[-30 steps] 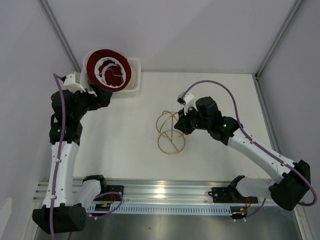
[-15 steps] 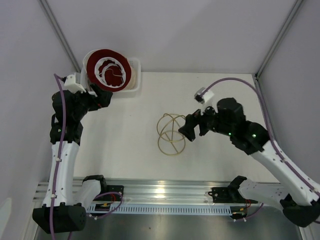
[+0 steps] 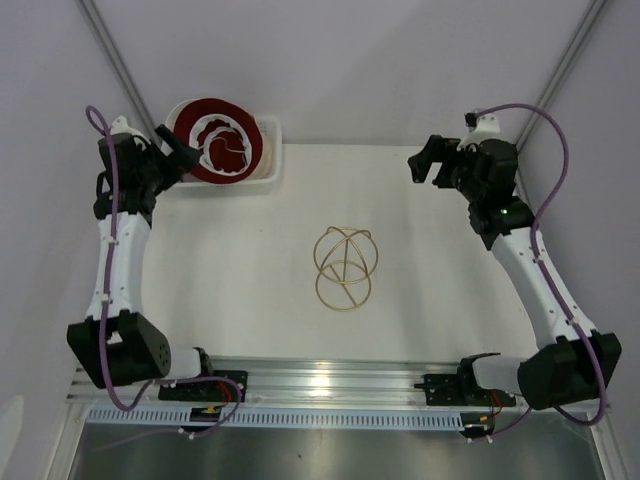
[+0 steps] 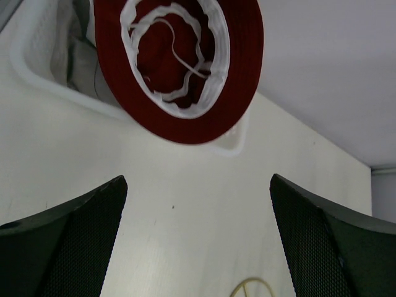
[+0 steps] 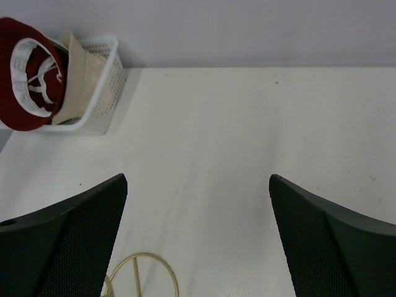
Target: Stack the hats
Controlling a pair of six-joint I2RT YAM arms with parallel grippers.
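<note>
Two grippers hang open and empty: your left gripper [image 3: 178, 152] sits just short of the dark red hat [image 4: 179, 62], which lies crown-down atop the basket [image 3: 271, 150], likely so you can pinch its brim, while your right gripper [image 3: 422, 163] idles far from it.

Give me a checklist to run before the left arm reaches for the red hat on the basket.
1. Left gripper open and empty: ok, jaws wide apart.
2. Dark red hat reachable: ok, it lies opening-up atop the white basket, brim over the rim.
3. Right gripper out of the way: ok, open, empty, far right.
4. Gold wire frame off the path: ok, mid-table, apart from both arms.
5. Hats beneath: beige hat shows; others, cannot tell.
</note>
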